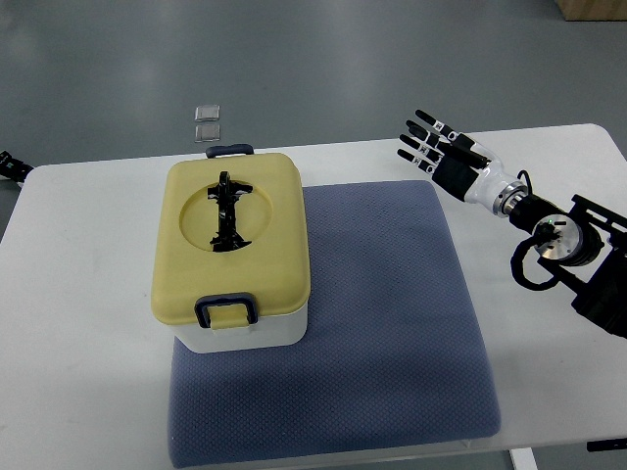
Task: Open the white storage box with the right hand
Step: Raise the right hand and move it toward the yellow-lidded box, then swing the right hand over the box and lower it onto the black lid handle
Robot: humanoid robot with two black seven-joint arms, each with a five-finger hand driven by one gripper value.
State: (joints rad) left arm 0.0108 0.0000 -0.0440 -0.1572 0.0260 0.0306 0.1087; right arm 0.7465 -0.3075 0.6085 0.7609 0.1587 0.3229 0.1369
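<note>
From the top view, the box [232, 257] was my landmark. It stood on the left part of a blue mat [382, 323], its left side overhanging the mat's left edge onto the white table [88, 294]. The table's far edge ran just behind the box; beyond it lay grey floor with two small clear squares [208, 121]. To the right of the box the mat stretched bare to a wide strip of white table, leaving wide room on that side. Left of the box was a broad strip of bare tabletop, and in front of it more mat up to the near edge.

The box had a white body with rounded corners and a pale yellow lid [235, 230], smooth and matte, with a shallow round hollow in the top. A black handle [227, 212] lay folded in that hollow. A dark blue latch [227, 311] sat on the near side of the lid and another [229, 151] on the far side, and the lid was down. The mat had a fine dimpled weave.

My right hand [439, 149] hovered well to the right of the box and slightly beyond its far side, over the mat's far right corner. Its black fingers [421, 140] were spread, pointing toward the box, holding nothing and touching nothing. A bit of my left arm [10, 164] showed at the picture's left edge, far left of the box.
</note>
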